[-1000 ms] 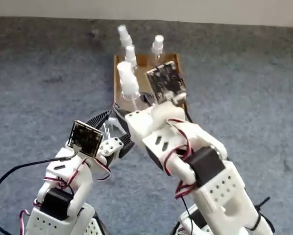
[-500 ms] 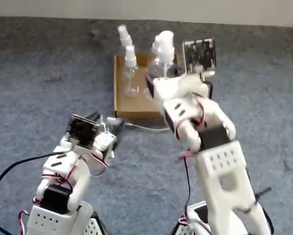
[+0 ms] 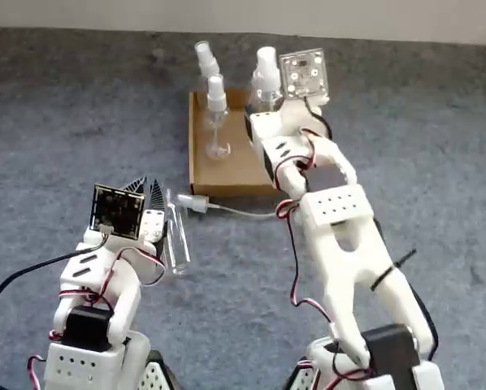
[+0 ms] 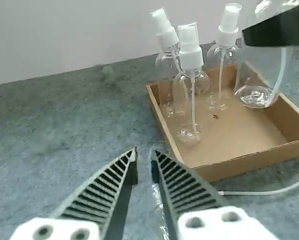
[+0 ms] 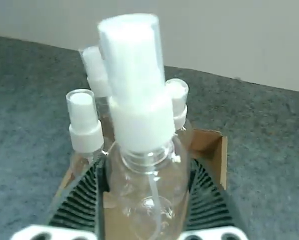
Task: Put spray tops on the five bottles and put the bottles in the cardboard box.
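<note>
— Since a second ago, what sits differently?
— Both arms. On the left, the left gripper [image 4: 143, 154] has drawn back from the near edge of the box, leftward. On the right, the right gripper [image 5: 145, 175] has swung its bottle from the box's near left part to its far right part.

— Start at the left, then. How is that claw?
— Its two black fingers stand almost together with a thin gap between them, and nothing is in the gap. It hangs over the grey carpet [image 3: 72, 106].

— And just right of it?
— An uncapped bottle [image 3: 176, 237] lies on its side on the carpet, pointing from near to far. By its far end lies a loose spray top [image 3: 196, 202], and its thin dip tube [image 3: 245, 214] trails rightward along the near wall of the cardboard box [image 3: 231, 172].

— What is in the box?
— Three capped bottles [image 4: 190, 85] stand upright in its left and far parts.

— And the right claw?
— It is clamped on the sides of the held bottle [image 5: 139, 115], which is upright and wears its spray top, at the far right of the box. I cannot tell whether its base touches the box floor.
</note>
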`<state>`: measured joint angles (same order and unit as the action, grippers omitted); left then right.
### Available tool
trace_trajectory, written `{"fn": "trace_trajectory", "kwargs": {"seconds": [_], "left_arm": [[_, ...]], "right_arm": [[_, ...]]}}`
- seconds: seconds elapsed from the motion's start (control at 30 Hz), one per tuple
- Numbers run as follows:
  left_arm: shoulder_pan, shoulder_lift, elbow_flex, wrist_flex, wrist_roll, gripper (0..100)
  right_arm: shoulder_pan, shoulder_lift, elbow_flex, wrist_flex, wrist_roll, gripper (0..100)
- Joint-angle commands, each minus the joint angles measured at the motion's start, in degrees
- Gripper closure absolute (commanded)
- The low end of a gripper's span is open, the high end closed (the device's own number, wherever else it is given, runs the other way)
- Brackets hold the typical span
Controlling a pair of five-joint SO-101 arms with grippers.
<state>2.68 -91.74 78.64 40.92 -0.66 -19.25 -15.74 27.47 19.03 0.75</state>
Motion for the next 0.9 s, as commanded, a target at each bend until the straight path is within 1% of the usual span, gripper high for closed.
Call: {"fn": "trace_trajectory", "kwargs": {"seconds": [0.0, 0.13, 0.3, 0.43, 0.6, 0.77, 0.87], "left_arm": [[-0.75, -0.31, -0.22, -0.79, 0.18, 99], [-0.84, -0.31, -0.31, -0.79, 0.00, 99], [-0.57, -0.31, -0.31, -0.79, 0.00, 99], [-0.57, -0.31, -0.31, -0.79, 0.00, 99], [-0.48, -0.31, -0.22, -0.79, 0.00, 99], [-0.48, -0.31, -0.22, -0.79, 0.00, 99], [-0.48, -0.31, -0.22, -0.79, 0.00, 99]], "right_arm": [[0.66, 0.66, -3.21, -5.05, 0.70, 99.5], [0.66, 1.19, 2.95, -13.14, -3.69, 99.5], [0.57, 1.36, 11.56, -22.64, -2.81, 99.5], [0.57, 1.36, 14.81, -23.96, -2.90, 99.5], [0.57, 2.86, 14.81, -24.04, -3.08, 99.5], [0.66, 8.40, 11.30, -26.95, -3.08, 99.5], [0.66, 10.95, 9.89, -26.86, -3.08, 99.5]]}}
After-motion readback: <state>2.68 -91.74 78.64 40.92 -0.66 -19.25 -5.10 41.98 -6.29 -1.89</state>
